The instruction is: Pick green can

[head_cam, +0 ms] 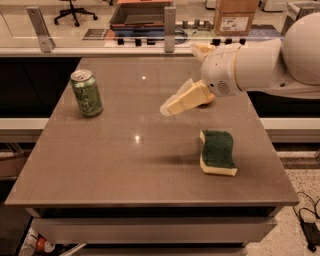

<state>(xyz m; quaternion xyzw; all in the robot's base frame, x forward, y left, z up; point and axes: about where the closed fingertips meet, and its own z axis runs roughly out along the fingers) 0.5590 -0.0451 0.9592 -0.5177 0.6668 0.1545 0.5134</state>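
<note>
Gripper (165, 109): is hanging in the air over the far-right part of the table (125, 175), with its tips pointing down and toward the left edge. It isn't touching anything.
Fingers (187, 100): are wide open, just overlapping from this angle, and they're carrying nothing.
Arm (260, 62): big white thing, is reaching in from past the right edge and crossing over the far-right corner.
Green can (86, 93): is standing upright near the far-left corner, just in from the left edge. Its silver top is facing up and the pale lettering is showing on the side. It's sitting well apart from the gripper, with nothing touching it.
Sponge (218, 152): is lying flat near the right edge, roughly midway between the far and near edges. The green side is facing up and the yellow layer is showing underneath. It's resting closer to the near edge than the gripper, and the two aren't touching.
Orange thing (210, 97): is peeking out right behind the base of the gripper. It's mostly hidden, so can't tell what it is.
Table: brownish top, is catching a couple of small light glints in the middle.
Background: a cardboard box (235, 17) and an office chair (70, 9) are sitting way back beyond the far edge.
</note>
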